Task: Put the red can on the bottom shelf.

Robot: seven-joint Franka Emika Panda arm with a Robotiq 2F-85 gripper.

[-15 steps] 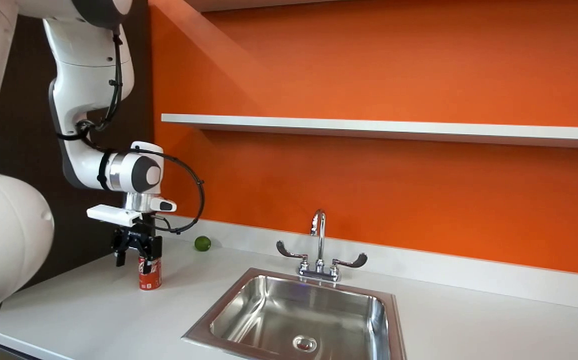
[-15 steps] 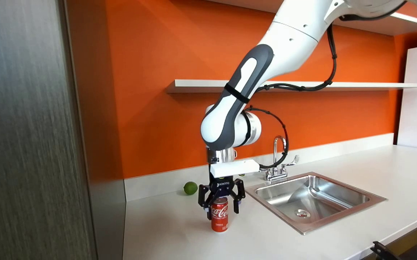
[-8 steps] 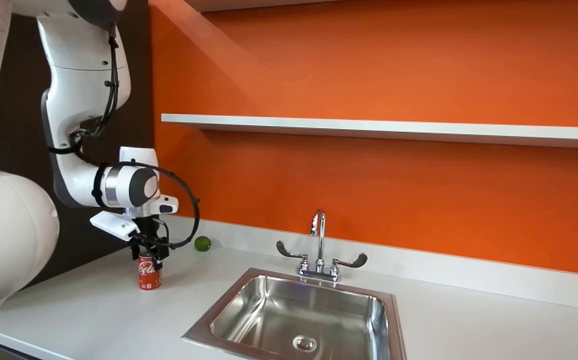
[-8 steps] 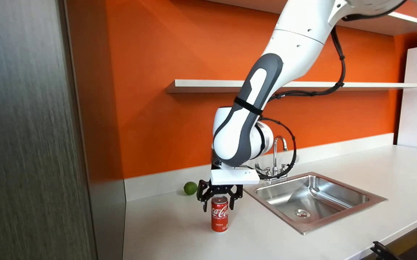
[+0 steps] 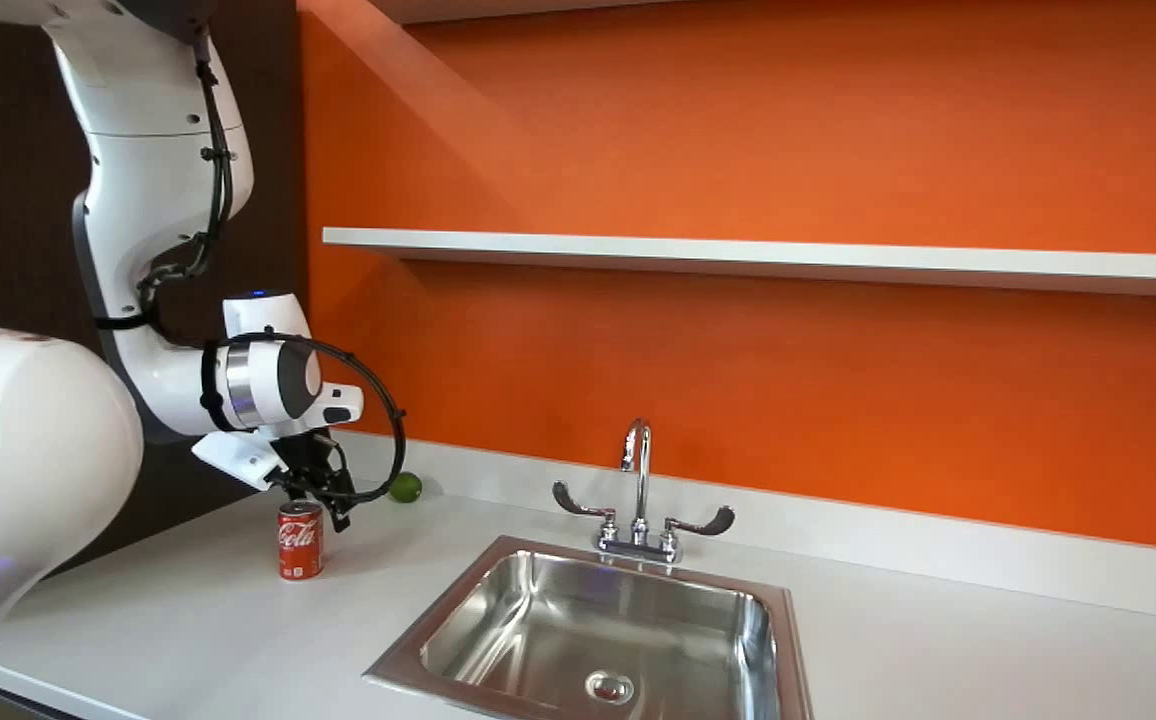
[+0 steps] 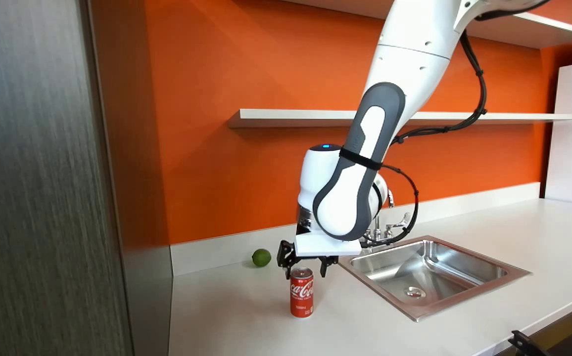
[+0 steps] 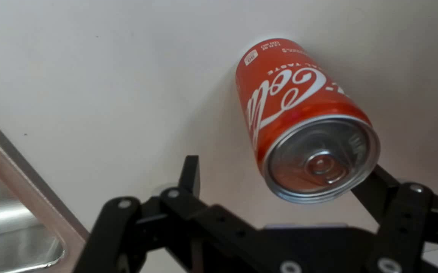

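Surface (image 5: 188, 630) still holds red can (image 6: 302, 292) upright; spread, empty end effector (image 6: 306, 275) now tilts back behind can, so grasp looks pending.

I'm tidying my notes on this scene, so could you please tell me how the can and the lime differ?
Colour: the can is red with white lettering, while the lime is green.
Shape: the can is an upright cylinder, while the lime is roundish.
Size: the can is clearly taller than the lime.
Shared: both rest on the counter.
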